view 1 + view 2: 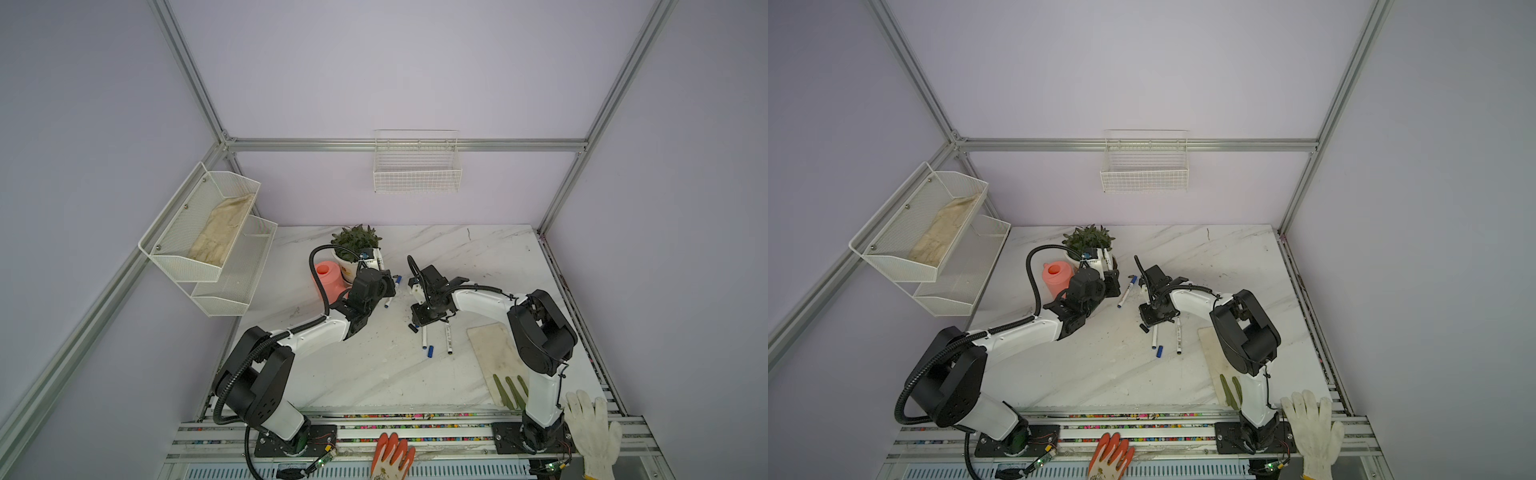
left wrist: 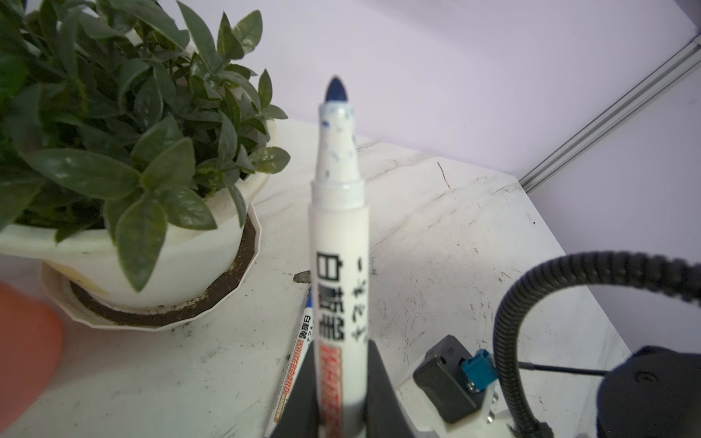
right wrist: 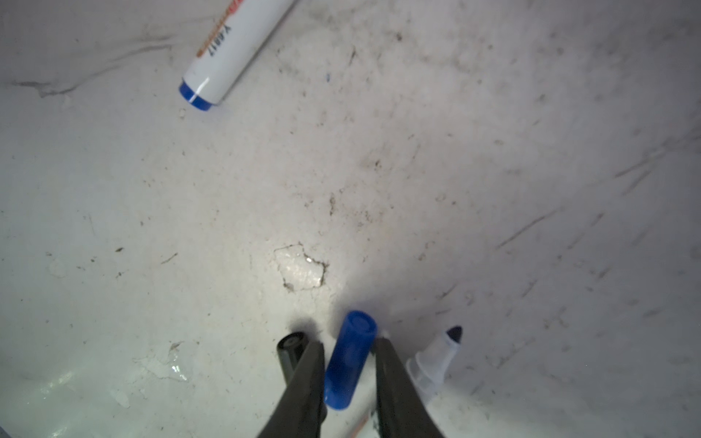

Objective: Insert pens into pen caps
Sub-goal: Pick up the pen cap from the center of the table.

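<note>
My left gripper (image 2: 341,394) is shut on a white pen (image 2: 339,242) and holds it raised next to the plant, its bare blue tip pointing away; both top views show this pen (image 1: 379,263) (image 1: 1107,260). A capped blue pen (image 1: 392,291) (image 2: 299,341) lies on the table below it. My right gripper (image 3: 349,346) points down at the table, part open around a blue pen cap (image 3: 351,360). A black pen cap (image 3: 290,350) (image 1: 413,328) lies on one side of it and an uncapped blue-tipped pen (image 3: 436,360) (image 1: 424,336) on the other. A loose blue cap (image 1: 431,352) and a black-ended pen (image 1: 449,338) lie nearby.
A potted plant (image 1: 355,245) and a pink watering can (image 1: 328,276) stand close behind my left gripper. A pale board (image 1: 490,353) with a green glove lies under my right arm. Wire racks hang on the left and back walls. Gloves lie on the front rail.
</note>
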Robot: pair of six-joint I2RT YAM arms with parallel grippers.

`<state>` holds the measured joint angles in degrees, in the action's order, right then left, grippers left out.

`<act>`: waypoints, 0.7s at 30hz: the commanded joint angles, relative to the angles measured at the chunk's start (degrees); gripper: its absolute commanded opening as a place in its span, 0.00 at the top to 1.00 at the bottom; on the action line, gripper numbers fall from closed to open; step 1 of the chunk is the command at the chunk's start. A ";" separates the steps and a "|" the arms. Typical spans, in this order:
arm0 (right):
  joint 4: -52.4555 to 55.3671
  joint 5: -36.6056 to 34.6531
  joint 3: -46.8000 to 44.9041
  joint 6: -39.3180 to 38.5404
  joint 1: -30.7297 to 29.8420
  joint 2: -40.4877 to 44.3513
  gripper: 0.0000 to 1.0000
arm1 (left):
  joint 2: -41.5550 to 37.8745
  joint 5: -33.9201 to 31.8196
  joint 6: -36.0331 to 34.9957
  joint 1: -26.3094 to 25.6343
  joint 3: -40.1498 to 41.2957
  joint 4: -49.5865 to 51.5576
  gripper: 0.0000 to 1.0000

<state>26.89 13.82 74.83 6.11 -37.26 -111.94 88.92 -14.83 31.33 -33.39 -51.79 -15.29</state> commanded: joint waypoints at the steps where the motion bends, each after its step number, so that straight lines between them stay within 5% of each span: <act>1: 3.10 -1.93 1.46 -0.91 -0.26 -0.80 0.73 | -1.56 -0.55 -0.31 0.08 1.95 -1.96 1.00; 14: 9.73 -12.96 6.37 -1.42 -4.77 -4.93 0.75 | -1.39 0.30 -1.51 0.08 2.13 -2.88 1.00; 21: 8.58 -15.01 8.02 -0.87 -5.37 -5.40 0.93 | -1.53 3.08 -3.66 0.08 2.13 -3.51 1.00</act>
<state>33.30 0.99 82.32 5.41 -42.30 -116.20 88.92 -13.54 30.04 -33.39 -51.75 -15.81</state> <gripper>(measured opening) 0.123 0.132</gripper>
